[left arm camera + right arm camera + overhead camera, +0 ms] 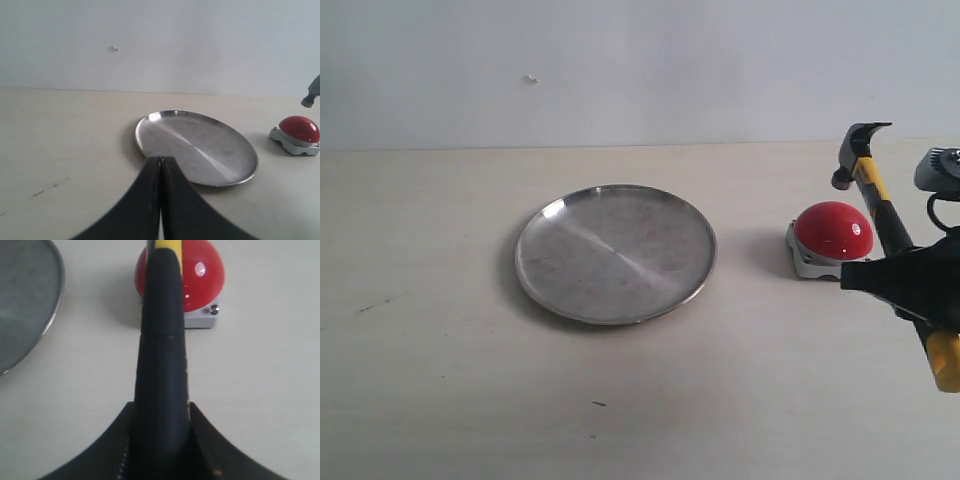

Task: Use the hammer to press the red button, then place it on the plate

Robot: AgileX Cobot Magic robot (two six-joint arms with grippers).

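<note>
from outside: hammer (876, 192), dark head uppermost, black-and-yellow handle slanting, pinched by the right claw (905, 272) beside the glossy red button (833, 229), head clear of the dome; shiny plate (616, 253) on the pale worktop (440, 380), plain white wall (620, 70) behind. left wrist: left claw (161, 162) pressed together near the plate's rim. right wrist: handle gripped, lined over the button.

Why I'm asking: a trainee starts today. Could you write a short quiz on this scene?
1. Short answer: is the left gripper open or shut?
2. True or false: the hammer has its head resting on the red button.
3. What holds the hammer?
A. left gripper
B. right gripper
C. nothing

Key: 1 shut; 2 false, the head is raised above the button; 3 B.
</note>
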